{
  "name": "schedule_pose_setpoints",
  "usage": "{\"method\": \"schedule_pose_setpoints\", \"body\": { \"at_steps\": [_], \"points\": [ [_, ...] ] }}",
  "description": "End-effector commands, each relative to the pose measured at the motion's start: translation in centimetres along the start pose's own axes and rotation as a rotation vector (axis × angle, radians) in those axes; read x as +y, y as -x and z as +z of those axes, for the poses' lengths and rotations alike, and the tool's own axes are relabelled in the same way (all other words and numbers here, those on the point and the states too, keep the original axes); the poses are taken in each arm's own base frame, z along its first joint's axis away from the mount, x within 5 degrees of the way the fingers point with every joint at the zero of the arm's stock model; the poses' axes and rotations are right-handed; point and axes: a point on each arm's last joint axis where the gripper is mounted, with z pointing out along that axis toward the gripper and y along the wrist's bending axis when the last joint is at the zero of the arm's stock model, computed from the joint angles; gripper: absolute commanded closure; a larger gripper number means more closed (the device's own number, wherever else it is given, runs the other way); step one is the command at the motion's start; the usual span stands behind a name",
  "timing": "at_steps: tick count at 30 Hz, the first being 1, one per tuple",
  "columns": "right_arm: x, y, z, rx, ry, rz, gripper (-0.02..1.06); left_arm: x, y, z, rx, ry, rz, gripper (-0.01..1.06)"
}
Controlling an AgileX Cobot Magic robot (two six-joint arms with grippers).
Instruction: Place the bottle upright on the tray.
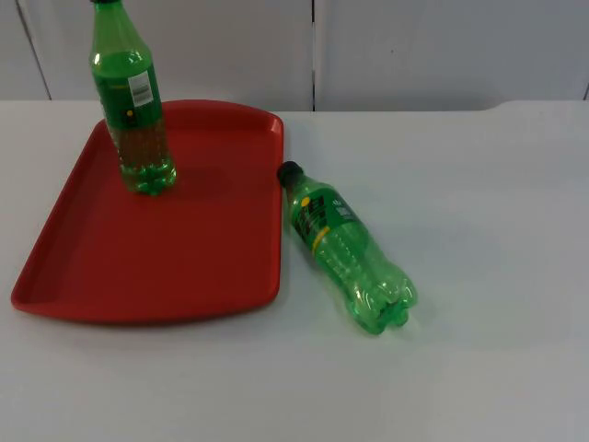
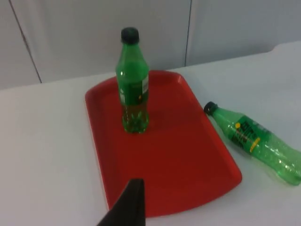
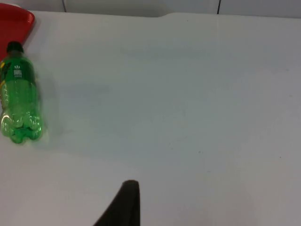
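One green bottle with a black cap (image 1: pixel 133 110) stands upright on the red tray (image 1: pixel 184 267), in its far left part. The left wrist view shows this standing bottle (image 2: pixel 133 82) and the tray (image 2: pixel 188 165) too. A second green bottle (image 1: pixel 345 249) lies on its side on the white table just right of the tray, its cap almost at the tray's right rim. This lying bottle (image 2: pixel 256 141) (image 3: pixel 19 101) appears in both wrist views. My left gripper (image 2: pixel 131 207) hangs over the tray's edge, well back from both bottles. My right gripper (image 3: pixel 124 205) hovers over bare table, far from the lying bottle.
The grey partition wall (image 1: pixel 414 46) closes the table at the back, close behind the tray. The tray has a low raised rim (image 1: pixel 279 184) between the lying bottle and its floor. White table top (image 1: pixel 488 230) stretches right of the lying bottle.
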Motion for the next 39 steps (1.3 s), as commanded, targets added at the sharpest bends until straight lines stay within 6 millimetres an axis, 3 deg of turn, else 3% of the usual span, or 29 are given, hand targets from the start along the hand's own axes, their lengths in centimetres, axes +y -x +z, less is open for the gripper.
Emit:
{"method": "schedule_pose_setpoints", "body": {
  "at_steps": [1,8,18,30,39],
  "points": [
    [0.0,0.0,0.0,-0.007,-0.006,-0.002,0.08,0.0,-1.3,-0.1,-0.022,0.002,0.005,0.0],
    [0.0,0.0,0.0,-0.007,-0.006,-0.002,0.08,-0.1,-4.0,-1.2,-0.074,0.019,0.024,0.0],
    [0.0,0.0,0.0,-0.007,-0.006,-0.002,0.08,-0.4,-5.6,-2.9,-0.083,0.019,0.036,0.0],
    [0.0,0.0,0.0,-0.007,-0.006,-0.002,0.08,-0.2,-9.2,-1.3,-0.057,0.024,0.035,0.0],
    [0.0,0.0,0.0,-0.007,-0.006,-0.002,0.08,0.0,-9.4,-1.2,-0.04,0.047,0.033,0.0]
  ]
}}
